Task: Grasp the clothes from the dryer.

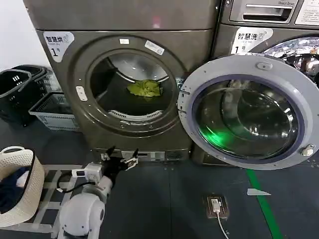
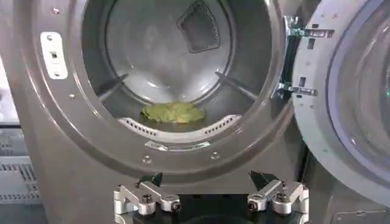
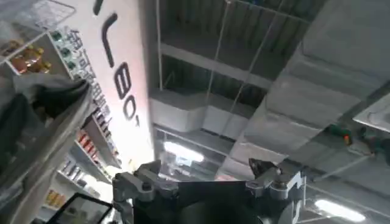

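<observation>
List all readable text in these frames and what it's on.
"智慧烘 1" with a small unreadable character: sticker at the dryer's upper corner.
"智慧洗 1", again with a small unreadable character: sticker on the neighbouring machine.
"80": white wall in the right wrist view; strokes above it are cut off.
Small door-ring labels: too small.
Neighbour's top panel text: blurred.

Laundry room, dark floor.
A green painted stripe (image 1: 265, 206) is running across the dark grey floor (image 1: 164, 204); stacked black plastic baskets (image 1: 20, 89) are sitting against a white wall (image 1: 15, 35).
</observation>
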